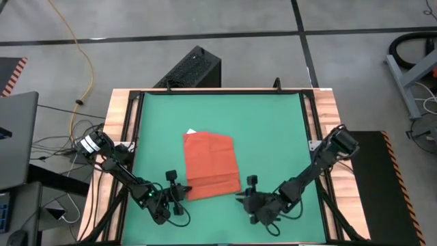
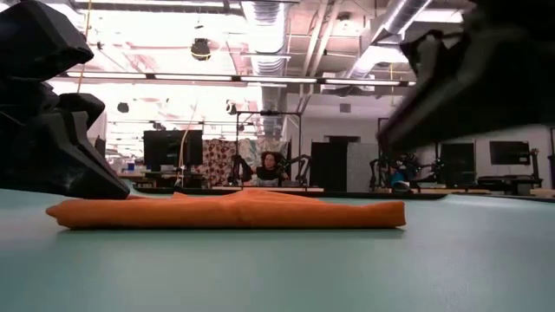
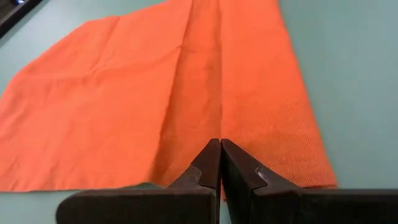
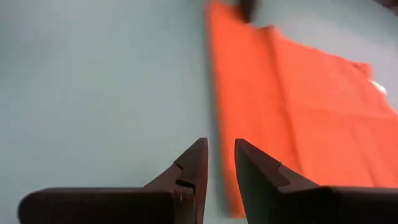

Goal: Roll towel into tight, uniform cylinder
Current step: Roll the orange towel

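On the green mat (image 1: pixel 273 123) lies the towel (image 1: pixel 212 166), partly folded. Left gripper (image 1: pixel 179 193) sits closed at its near edge. Right gripper (image 1: pixel 247 194), fingers slightly apart, hovers beside it, empty.

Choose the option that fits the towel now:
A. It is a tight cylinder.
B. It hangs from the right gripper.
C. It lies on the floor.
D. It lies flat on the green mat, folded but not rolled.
D: the towel lies low and flat on the green mat, with creases along it but no roll.
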Robot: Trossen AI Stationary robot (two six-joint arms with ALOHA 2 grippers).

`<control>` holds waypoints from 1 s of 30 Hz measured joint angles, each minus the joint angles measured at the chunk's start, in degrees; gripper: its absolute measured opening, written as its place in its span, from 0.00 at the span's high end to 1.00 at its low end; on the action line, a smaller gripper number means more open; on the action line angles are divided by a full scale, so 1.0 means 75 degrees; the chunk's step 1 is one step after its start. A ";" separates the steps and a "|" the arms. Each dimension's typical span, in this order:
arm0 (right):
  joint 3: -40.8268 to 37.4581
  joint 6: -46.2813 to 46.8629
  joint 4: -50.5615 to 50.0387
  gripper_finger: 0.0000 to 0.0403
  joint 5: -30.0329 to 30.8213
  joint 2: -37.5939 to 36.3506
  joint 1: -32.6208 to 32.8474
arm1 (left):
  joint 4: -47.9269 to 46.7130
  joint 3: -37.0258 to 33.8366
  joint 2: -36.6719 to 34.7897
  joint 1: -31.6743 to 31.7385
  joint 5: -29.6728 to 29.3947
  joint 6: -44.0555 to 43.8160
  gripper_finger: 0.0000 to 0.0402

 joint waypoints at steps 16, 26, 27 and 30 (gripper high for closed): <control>-0.0157 -0.0869 0.0105 0.40 -0.1069 0.0331 -0.0853 | -0.0195 0.0000 -0.0003 0.0003 0.0092 -0.0380 1.00; -0.1447 -0.0313 0.1610 0.43 -0.1209 0.0310 -0.1107 | -0.0181 0.0000 -0.0003 0.0003 0.0102 -0.0384 1.00; -0.1513 -0.0174 0.1659 0.44 -0.1206 0.0305 -0.1123 | -0.0181 0.0000 -0.0003 0.0003 0.0102 -0.0384 1.00; -0.1668 0.0168 0.1706 0.49 -0.1211 0.0299 -0.1177 | -0.0139 0.0000 -0.0003 0.0009 0.0101 -0.0383 1.00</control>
